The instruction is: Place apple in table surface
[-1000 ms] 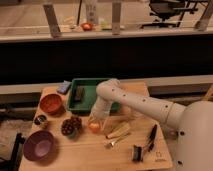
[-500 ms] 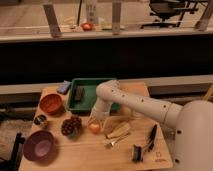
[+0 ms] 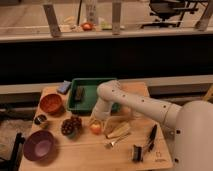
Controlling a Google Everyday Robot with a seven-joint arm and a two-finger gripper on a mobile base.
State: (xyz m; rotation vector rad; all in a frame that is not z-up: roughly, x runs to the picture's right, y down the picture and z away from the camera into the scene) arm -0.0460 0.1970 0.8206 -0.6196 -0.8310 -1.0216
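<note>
camera view | gripper [image 3: 96, 119] low over apple [image 3: 95, 128], same spot as 1 s ago | apple on table [image 3: 90, 155], right of grapes [image 3: 71, 126], near tray [image 3: 82, 102] | jaws: cannot tell | looks placed, retreat pending

Smooth white arm [image 3: 135, 102], gripper [image 3: 96, 120] visible

Office-type workspace, robot test station. Evidence: office chair [image 3: 167, 8] on wheeled base behind glass partition [image 3: 100, 50]; carpeted floor beyond. Light wooden table surface [image 3: 90, 152] staged with assorted props: green tray [image 3: 80, 105], orange bowl [image 3: 51, 103], purple bowl [image 3: 39, 145], utensils. White robot arm [image 3: 145, 107] over table; gripper [image 3: 96, 120] low at table centre, just above apple [image 3: 95, 128].
</note>
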